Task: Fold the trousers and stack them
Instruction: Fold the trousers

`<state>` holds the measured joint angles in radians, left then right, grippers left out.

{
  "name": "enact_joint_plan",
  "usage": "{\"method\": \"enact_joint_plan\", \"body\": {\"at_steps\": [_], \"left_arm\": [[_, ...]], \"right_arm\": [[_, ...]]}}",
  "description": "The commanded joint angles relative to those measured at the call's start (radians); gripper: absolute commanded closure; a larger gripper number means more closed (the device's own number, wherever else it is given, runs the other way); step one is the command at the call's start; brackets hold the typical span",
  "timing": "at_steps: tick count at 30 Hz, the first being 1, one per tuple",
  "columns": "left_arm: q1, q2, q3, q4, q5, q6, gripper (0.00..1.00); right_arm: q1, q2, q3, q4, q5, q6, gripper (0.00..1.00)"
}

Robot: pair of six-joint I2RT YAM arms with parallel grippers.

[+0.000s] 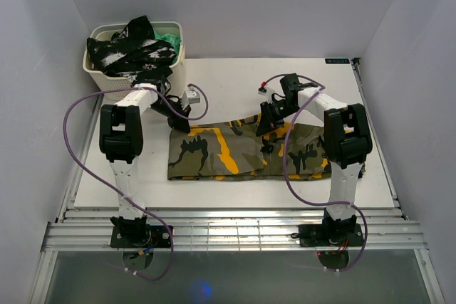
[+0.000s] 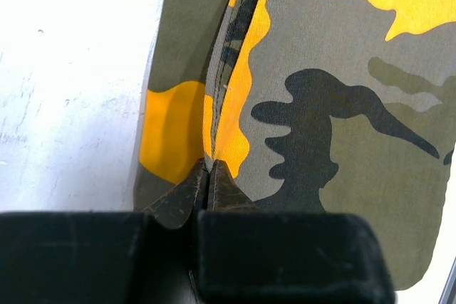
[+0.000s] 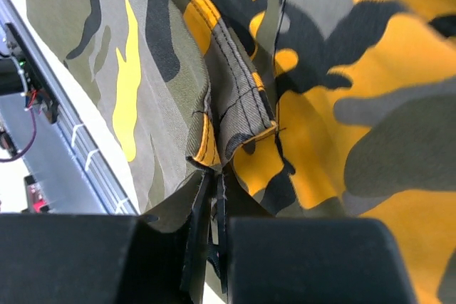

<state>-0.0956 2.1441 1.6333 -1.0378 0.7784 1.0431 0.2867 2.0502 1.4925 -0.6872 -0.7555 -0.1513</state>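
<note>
Camo trousers (image 1: 242, 153) are lying flat on the white counter (image 1: 121, 176), mid-counter btw the two arms, as a wide band running left-right. Tips pressed together, the left tool (image 2: 207, 179) is pinching a stitched seam near the trousers' left end. The right tool (image 3: 211, 183) is likewise nipping a thick stitched hem or waistband fold, prob. more than one layer, though the wrist view is too close to be sure.

Step in hand, as I'm reading it: both tools are gripping the far edge, about to let go of it and leave the trousers lying as they are. To do it well:
- Open both tools gently, so the cloth btw them isn't sagging or twisting.
- Raise the emptied tools only enough to clear the cloth.
- Leave the far edge where it is, and release only once it's lying flat.

Risk: the thin left pinch slipping off the seam.

The top cam is giving the whole layout: both grip spots, plus the basket (image 1: 174, 32) at the far-left corner holding a black-and-white garment (image 1: 128, 51) & green cloth (image 1: 169, 38). The tool tips are hard to make out there. The wrist cams are showing the pinches themselves but no basket.
</note>
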Motion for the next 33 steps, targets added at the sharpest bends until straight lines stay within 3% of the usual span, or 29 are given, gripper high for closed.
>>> {"method": "enact_joint_plan", "body": {"at_steps": [1, 14, 15, 18, 19, 20, 21, 22, 24, 25, 30, 33], "left_arm": [[0.025, -0.066, 0.003, 0.030, -0.001, 0.018, 0.91], [0.056, -0.059, -0.018, 0.027, 0.005, 0.072, 0.89], [0.057, -0.059, -0.020, 0.027, 0.005, 0.072, 0.84], [0.063, -0.066, -0.004, 0.027, 0.002, 0.019, 0.68], [0.068, -0.085, 0.005, 0.025, 0.004, -0.007, 0.65], [0.074, -0.102, 0.020, 0.025, 0.013, -0.035, 0.61], [0.080, -0.121, 0.025, 0.027, 0.040, -0.064, 0.53], [0.094, -0.141, 0.026, 0.047, 0.053, -0.150, 0.29], [0.141, -0.199, 0.016, 0.055, 0.084, -0.233, 0.22], [0.177, -0.216, 0.007, 0.056, 0.122, -0.311, 0.02], [0.295, -0.338, -0.194, 0.107, 0.223, -0.554, 0.02], [0.336, -0.395, -0.371, 0.148, 0.231, -0.655, 0.02]], "right_arm": [[0.003, 0.014, 0.040, 0.020, 0.041, 0.010, 0.92], [0.035, 0.082, 0.005, 0.074, 0.105, 0.035, 0.91], [0.035, 0.080, 0.009, 0.074, 0.116, 0.038, 0.89], [0.037, 0.067, 0.046, 0.039, 0.134, 0.024, 0.68], [0.034, 0.061, 0.064, 0.020, 0.139, 0.015, 0.51], [0.032, 0.039, 0.083, -0.020, 0.145, 0.004, 0.44], [0.031, 0.024, 0.110, -0.034, 0.150, -0.007, 0.39], [0.028, 0.004, 0.117, -0.046, 0.151, -0.031, 0.30], [0.028, -0.065, 0.117, -0.066, 0.150, -0.060, 0.25], [0.028, -0.088, 0.111, -0.071, 0.144, -0.074, 0.24], [0.043, -0.188, 0.028, -0.086, 0.016, -0.109, 0.26], [0.083, -0.185, -0.034, -0.109, -0.011, -0.160, 0.35]]}}
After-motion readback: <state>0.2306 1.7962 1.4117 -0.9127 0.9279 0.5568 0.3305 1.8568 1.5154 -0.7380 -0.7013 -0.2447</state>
